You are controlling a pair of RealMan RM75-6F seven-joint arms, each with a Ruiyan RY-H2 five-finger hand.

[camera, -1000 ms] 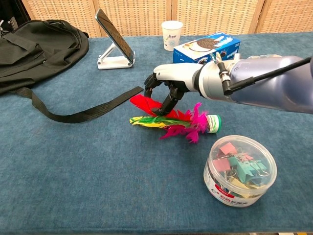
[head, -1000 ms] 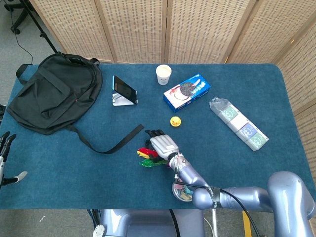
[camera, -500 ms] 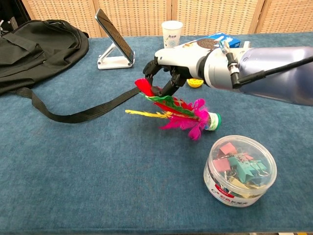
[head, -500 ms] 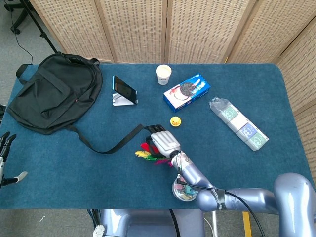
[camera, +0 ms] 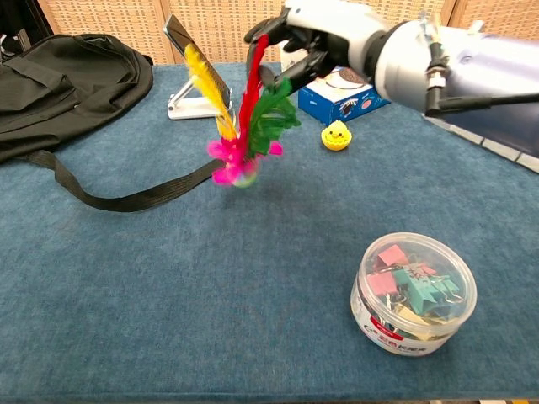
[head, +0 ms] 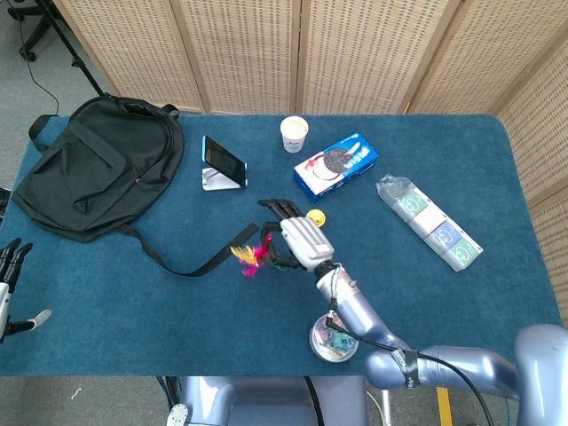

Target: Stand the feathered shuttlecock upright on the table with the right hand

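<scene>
The feathered shuttlecock [camera: 244,135] has yellow, red, green and pink feathers and a small round base. It hangs base down, nearly upright, with my right hand [camera: 316,34] pinching the tips of its red and green feathers from above. Its base is blurred and sits low over the blue table [camera: 168,278]; whether it touches the table I cannot tell. In the head view the shuttlecock [head: 251,256] shows just left of my right hand [head: 297,232]. My left hand [head: 9,275] stays over the table's left edge, fingers apart and empty.
A black backpack [head: 93,173] lies at the left, its strap [camera: 126,195] running close under the shuttlecock. A phone on a stand [camera: 198,80], a paper cup [head: 294,133], a cookie box [head: 337,165] and a yellow chick toy [camera: 336,135] lie behind. A tub of binder clips [camera: 413,295] stands in front.
My right hand has risen and moved back with the feathers pinched. The shuttlecock has swung from lying tilted on the table to hanging base down, shifted left.
</scene>
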